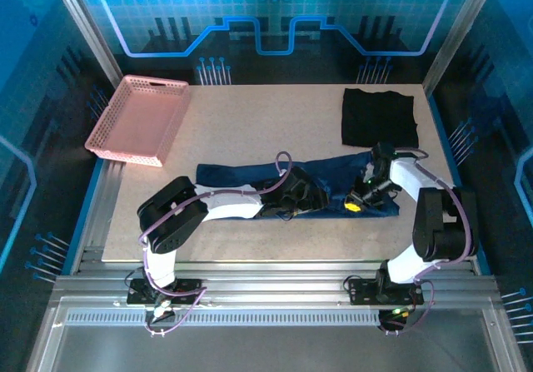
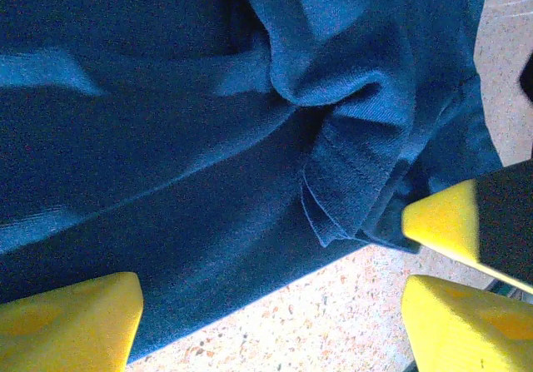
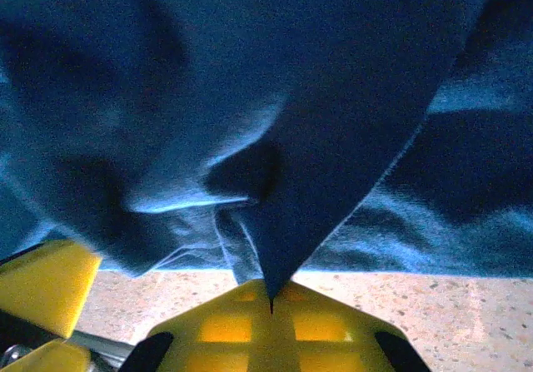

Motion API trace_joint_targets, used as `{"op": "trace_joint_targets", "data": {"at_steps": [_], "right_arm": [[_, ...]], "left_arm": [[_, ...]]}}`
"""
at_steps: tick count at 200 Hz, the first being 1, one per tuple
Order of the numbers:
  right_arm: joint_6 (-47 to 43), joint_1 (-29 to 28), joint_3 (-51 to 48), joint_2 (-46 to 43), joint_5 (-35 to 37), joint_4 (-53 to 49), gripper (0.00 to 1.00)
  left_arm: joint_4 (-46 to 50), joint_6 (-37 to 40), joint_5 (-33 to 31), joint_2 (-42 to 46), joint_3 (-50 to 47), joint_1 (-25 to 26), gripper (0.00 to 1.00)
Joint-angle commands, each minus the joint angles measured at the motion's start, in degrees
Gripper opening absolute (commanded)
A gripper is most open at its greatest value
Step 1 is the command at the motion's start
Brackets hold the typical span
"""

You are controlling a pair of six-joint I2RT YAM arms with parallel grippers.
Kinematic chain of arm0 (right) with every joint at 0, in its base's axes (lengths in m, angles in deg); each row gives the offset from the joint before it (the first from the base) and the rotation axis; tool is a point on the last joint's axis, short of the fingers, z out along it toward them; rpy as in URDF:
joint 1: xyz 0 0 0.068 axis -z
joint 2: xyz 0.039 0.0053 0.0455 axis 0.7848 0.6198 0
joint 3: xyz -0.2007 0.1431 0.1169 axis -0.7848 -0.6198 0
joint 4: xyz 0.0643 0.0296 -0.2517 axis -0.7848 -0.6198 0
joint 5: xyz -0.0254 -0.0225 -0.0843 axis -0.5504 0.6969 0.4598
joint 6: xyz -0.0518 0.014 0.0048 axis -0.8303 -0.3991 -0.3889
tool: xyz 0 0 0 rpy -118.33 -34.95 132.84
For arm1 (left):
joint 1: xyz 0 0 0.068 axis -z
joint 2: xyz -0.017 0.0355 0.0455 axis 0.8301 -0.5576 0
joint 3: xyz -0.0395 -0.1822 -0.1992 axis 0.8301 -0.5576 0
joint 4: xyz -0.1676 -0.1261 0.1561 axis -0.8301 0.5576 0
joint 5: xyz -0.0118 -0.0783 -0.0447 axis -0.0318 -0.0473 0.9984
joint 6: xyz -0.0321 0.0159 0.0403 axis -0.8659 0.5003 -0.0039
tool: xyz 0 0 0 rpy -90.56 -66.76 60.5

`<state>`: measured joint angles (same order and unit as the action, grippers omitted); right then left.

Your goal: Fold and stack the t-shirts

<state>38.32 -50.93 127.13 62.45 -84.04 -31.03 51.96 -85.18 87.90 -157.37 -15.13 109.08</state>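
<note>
The navy t-shirt [image 1: 233,177] lies across the middle of the table [image 1: 250,122] as a long, rumpled band running left to right, its near edge close to the two arms. It is a soft knit. In the left wrist view the cloth [image 2: 166,164] bunches into deep folds, and a hem [image 2: 346,181] with two rows of stitching curls over on itself. The table under it is pale and speckled like fine stone chips [image 2: 333,322].

The right end effector [image 3: 271,302] is closed tight on the navy cloth: its yellow plastic fingers [image 3: 250,330] meet, and a pointed fold of the shirt [image 3: 333,164] narrows down into the pinch. From above, it sits at the shirt's right end [image 1: 354,205].

The left end effector [image 2: 266,330] stands wide, its wedge-shaped yellow pads [image 2: 67,322] well apart over the shirt's near edge and gripping nothing. From above, it is low over the middle of the band [image 1: 315,195].

The black t-shirt [image 1: 379,116] is folded to a flat, matte square at the far right of the table, apart from the navy one. A pink perforated plastic basket [image 1: 137,119], shallow and rectangular, sits at the far left corner.
</note>
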Motion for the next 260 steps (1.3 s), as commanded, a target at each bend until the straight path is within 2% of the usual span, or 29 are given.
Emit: {"op": "trace_joint_targets", "data": {"at_steps": [1,28,101,210,260], "right_arm": [[-1.02,1.77,2.78,-1.78,-1.6,-3.58,0.0],[-1.88,3.88,5.72,-0.6,-2.62,-3.6,0.0],[-3.71,10.82,12.03,4.1,-3.13,-3.99,0.0],[3.14,14.96,18.99,12.59,-7.45,4.0,0.0],[4.05,14.87,21.41,17.86,-8.11,5.18,0.0]], "left_arm": [[-0.81,-1.97,-0.2,1.79,0.35,-0.65,0.83],[3.44,-4.02,-1.78,1.47,3.01,-1.06,0.8],[5.28,-7.45,0.71,-2.56,9.85,-1.73,0.79],[9.19,-6.78,1.33,-5.47,14.19,-0.81,0.72],[10.68,-5.65,3.17,-9.45,19.46,0.29,0.51]]}}
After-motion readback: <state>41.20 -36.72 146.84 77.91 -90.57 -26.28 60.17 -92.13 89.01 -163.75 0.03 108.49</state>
